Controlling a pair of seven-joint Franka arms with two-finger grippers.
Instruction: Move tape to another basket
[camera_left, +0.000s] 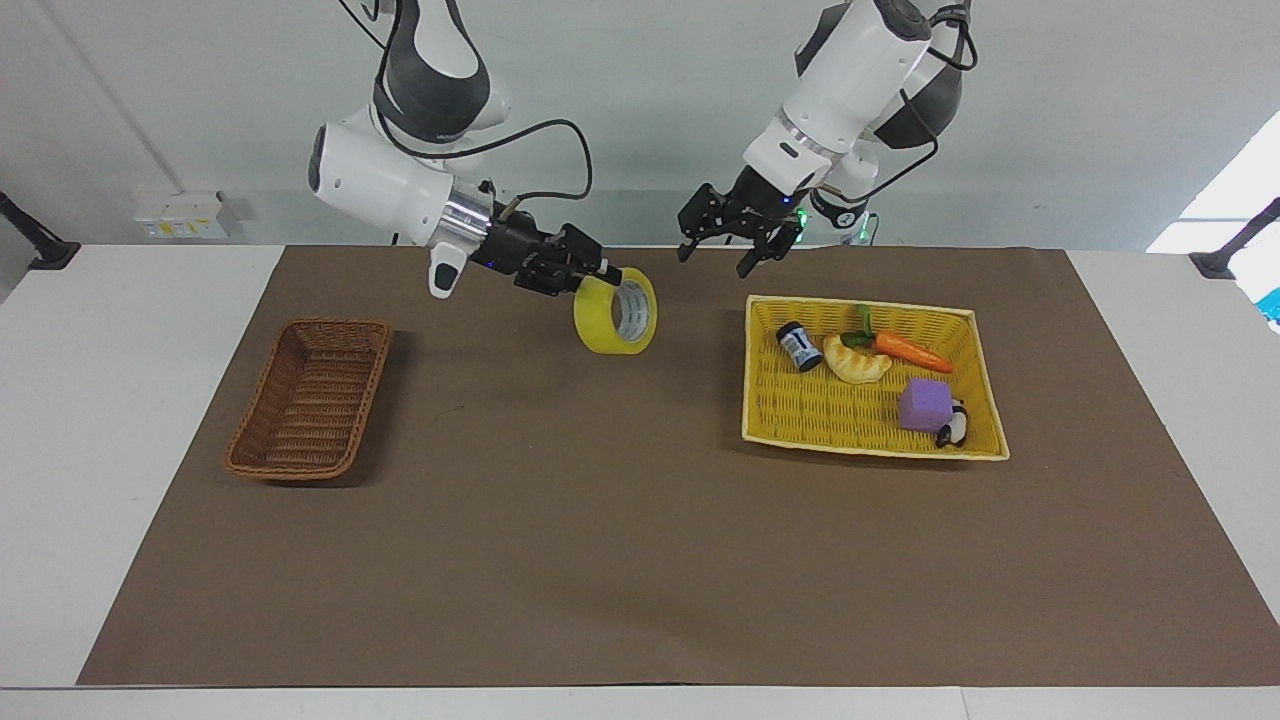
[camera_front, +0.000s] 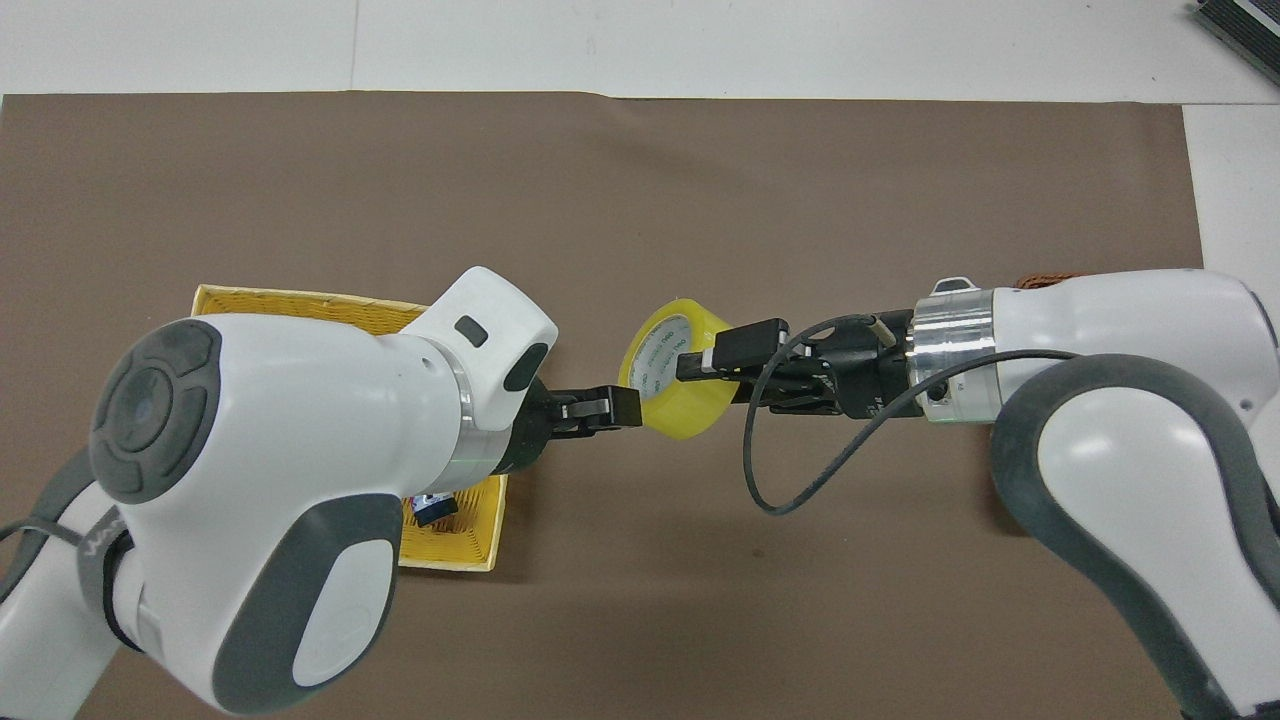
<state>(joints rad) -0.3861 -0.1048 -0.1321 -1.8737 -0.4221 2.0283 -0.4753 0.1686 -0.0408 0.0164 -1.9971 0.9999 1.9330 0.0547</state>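
Brown mat (camera_left: 640, 520) across table. Yellow basket (camera_left: 975, 385) toward left arm's end; wicker basket (camera_left: 310, 398) toward right arm's end. Tape (camera_left: 616, 311) airborne over mat between baskets, pinched at rim by right gripper (camera_left: 590, 273). Left gripper (camera_left: 737, 238) empty, fingers spread, over mat beside yellow basket.

Table (camera_left: 140, 300) w/ brown mat (camera_left: 600, 520); on mat: wicker basket (camera_left: 310, 398), yellow basket (camera_left: 868, 440).
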